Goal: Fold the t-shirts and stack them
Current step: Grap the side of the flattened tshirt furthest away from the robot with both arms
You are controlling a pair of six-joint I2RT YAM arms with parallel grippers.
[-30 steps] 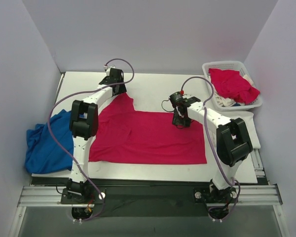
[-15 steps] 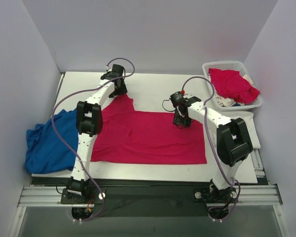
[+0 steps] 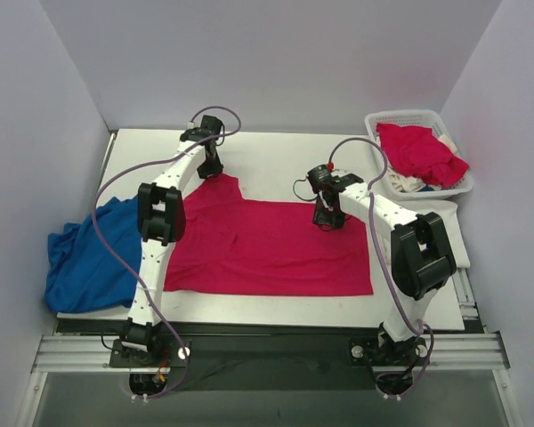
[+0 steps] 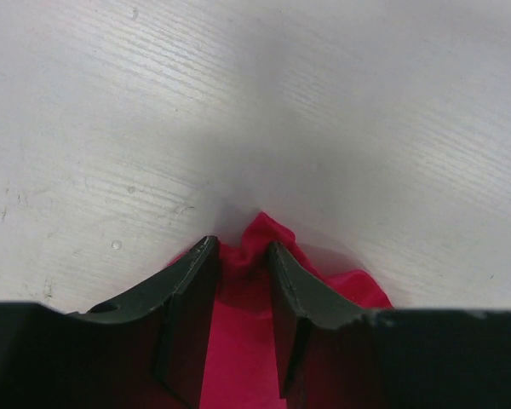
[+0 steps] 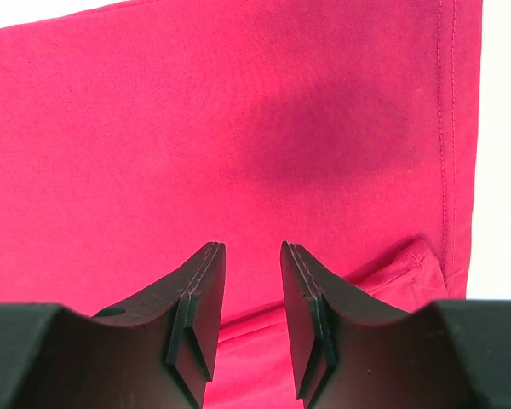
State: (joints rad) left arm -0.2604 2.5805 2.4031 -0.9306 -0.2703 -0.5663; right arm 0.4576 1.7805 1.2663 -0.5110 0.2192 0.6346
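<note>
Grasping the upper edge of the red t-shirt, spread flat at frame centre, appears to be the current step. The left gripper straddles a puckered sleeve tip, grip unconfirmed; the right gripper stands parted over flat cloth. Next: pinch both points securely, then fold.

— What sort of place is this?
— A robotics lab cell. Plain pale walls box in a white table at nine, twelve and three o'clock; a metal rail at six o'clock carries the left arm and right arm.
</note>
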